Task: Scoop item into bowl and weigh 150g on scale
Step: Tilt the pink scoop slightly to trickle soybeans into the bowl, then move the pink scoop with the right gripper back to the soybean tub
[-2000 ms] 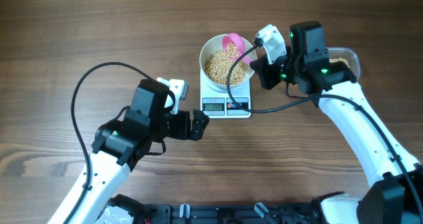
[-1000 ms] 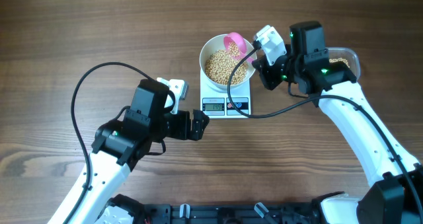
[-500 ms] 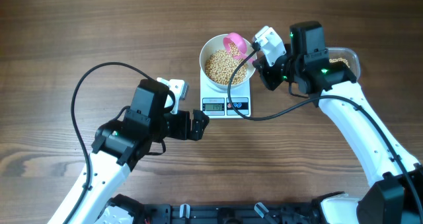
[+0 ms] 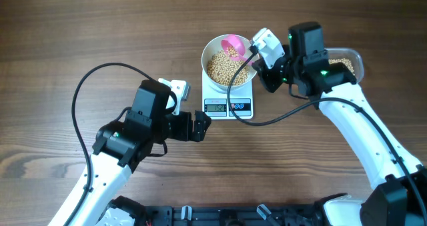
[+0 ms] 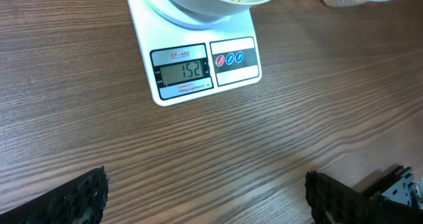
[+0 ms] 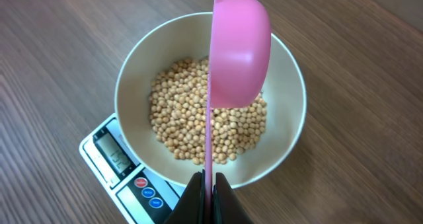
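Pinching the handle of the pink scoop [image 6: 239,49] in the fully closed right gripper [image 6: 206,184], tilted on edge over the beans [image 6: 192,125] heaped in the white bowl [image 6: 293,112]. Sitting with that bowl on the scale [image 5: 198,65], display at 152. Hovering near the scale's front with the left gripper [image 5: 205,197], spread wide, empty.

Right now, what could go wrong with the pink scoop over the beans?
The scale reads 152, already a bit over, so any beans left in the tipped scoop would push it higher. The right hand holds the scoop just above the bowl; bumping the rim might shift the reading or spill beans.
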Robot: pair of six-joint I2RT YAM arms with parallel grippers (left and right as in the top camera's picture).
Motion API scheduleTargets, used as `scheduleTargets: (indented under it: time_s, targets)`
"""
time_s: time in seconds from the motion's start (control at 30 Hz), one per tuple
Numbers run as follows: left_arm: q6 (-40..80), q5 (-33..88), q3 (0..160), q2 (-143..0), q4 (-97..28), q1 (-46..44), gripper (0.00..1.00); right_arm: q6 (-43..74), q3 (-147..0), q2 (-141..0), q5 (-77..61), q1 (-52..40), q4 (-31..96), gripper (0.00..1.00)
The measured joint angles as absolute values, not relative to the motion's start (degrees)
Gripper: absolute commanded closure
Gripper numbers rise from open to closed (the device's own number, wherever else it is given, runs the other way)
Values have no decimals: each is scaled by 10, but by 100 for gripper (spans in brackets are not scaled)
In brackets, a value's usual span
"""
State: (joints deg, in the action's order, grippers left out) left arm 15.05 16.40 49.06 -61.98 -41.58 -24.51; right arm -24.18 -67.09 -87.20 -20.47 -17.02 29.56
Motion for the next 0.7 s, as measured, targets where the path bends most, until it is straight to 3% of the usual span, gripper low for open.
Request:
scheduleTargets:
  time_s: [0.27, 0.7]
  targets:
    - [150, 164, 491, -620, -416, -245, 0, -216, -671, -872, -205, -175, 296, 96]
    - [150, 164, 491, -620, -416, -245, 0, -26, -671, -872, -297, -128, 281, 96]
